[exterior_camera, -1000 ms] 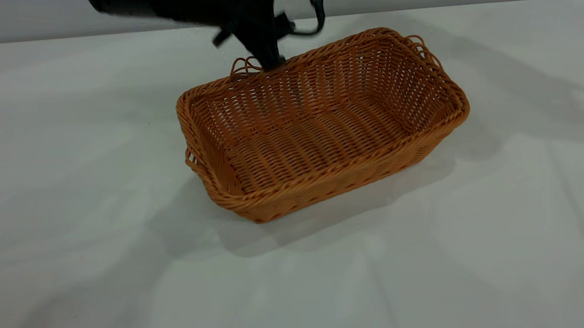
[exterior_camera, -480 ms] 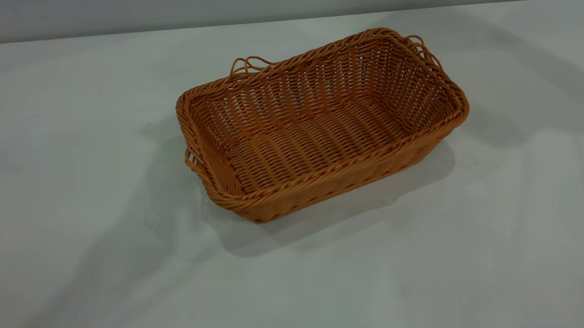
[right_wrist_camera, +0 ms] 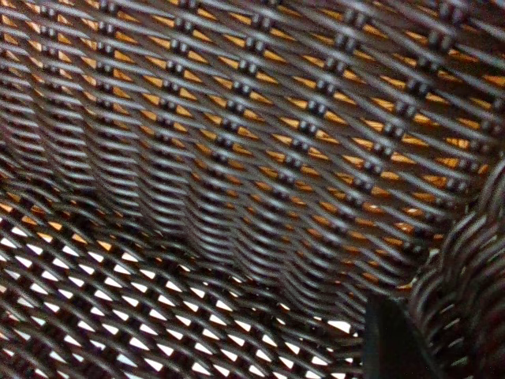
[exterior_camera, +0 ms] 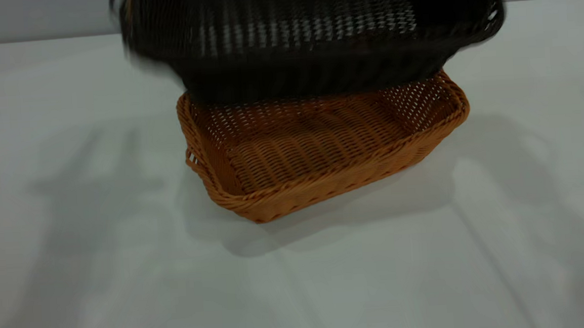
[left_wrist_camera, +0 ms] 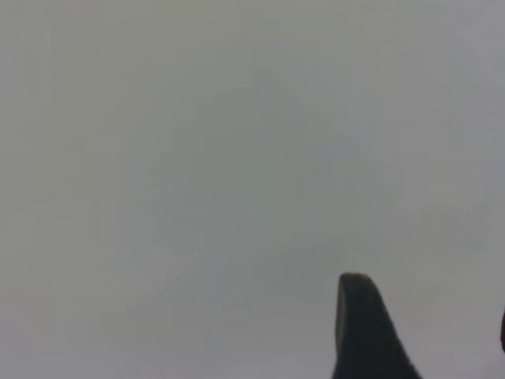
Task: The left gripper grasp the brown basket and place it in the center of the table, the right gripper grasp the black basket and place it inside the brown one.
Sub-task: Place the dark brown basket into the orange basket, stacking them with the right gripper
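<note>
The brown basket point(exterior_camera: 321, 147) stands on the table point(exterior_camera: 74, 258) near its middle, turned slightly askew. The black basket point(exterior_camera: 314, 36) hangs in the air just above the brown basket's far half and hides its far rim. In the right wrist view the black basket's weave point(right_wrist_camera: 237, 158) fills the picture, with orange showing through it. My right gripper point(right_wrist_camera: 442, 343) is shut on the black basket's rim, with one finger point(right_wrist_camera: 394, 339) inside the wall. My left gripper point(left_wrist_camera: 430, 332) is open and empty over a plain grey surface, out of the exterior view.
Bare white-grey tabletop lies all round the brown basket, crossed by soft shadows. A grey wall point(exterior_camera: 34, 17) runs behind the table's far edge.
The left arm has left the brown basket's far rim and gone out of the exterior view. The black basket has come in from above and now hangs over the brown basket.
</note>
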